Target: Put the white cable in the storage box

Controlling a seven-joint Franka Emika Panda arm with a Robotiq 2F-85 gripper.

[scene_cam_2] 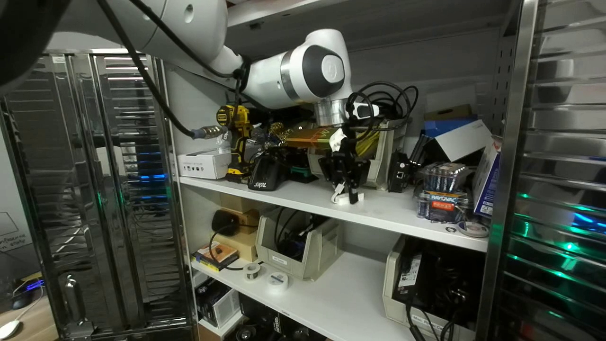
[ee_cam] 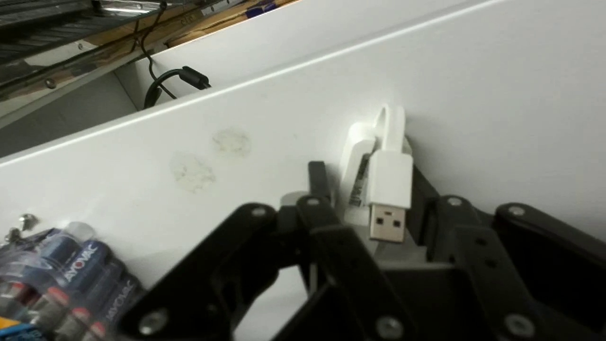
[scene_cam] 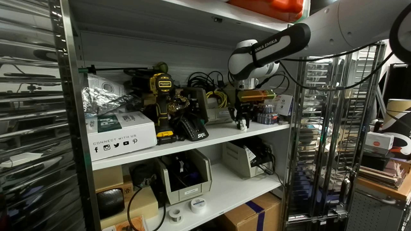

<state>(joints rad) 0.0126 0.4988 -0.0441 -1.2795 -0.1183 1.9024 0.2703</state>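
The upper shelf (scene_cam_2: pixel 388 208) carries, left to right in both exterior views, a carton (scene_cam: pixel 122 139), drill (scene_cam: pixel 162 110), SKIL device (scene_cam: pixel 193 127), off-white storage box (scene_cam: pixel 216 117) and battery packs (scene_cam_2: pixel 442 203). The gripper (ee_cam: pixel 370 183) points down before the box, 2 fingers (ee_cam: pixel 318 179) narrowly apart, white cable (ee_cam: pixel 390 163) between them (pinched or not, I cannot tell). Only the wrist view shows the 2 holes in its plug (ee_cam: pixel 389 201).

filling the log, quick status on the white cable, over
Hand straddling cable, grip unclear. Cable at shelf level, not stowed. Batteries to one side, likely not in the way.
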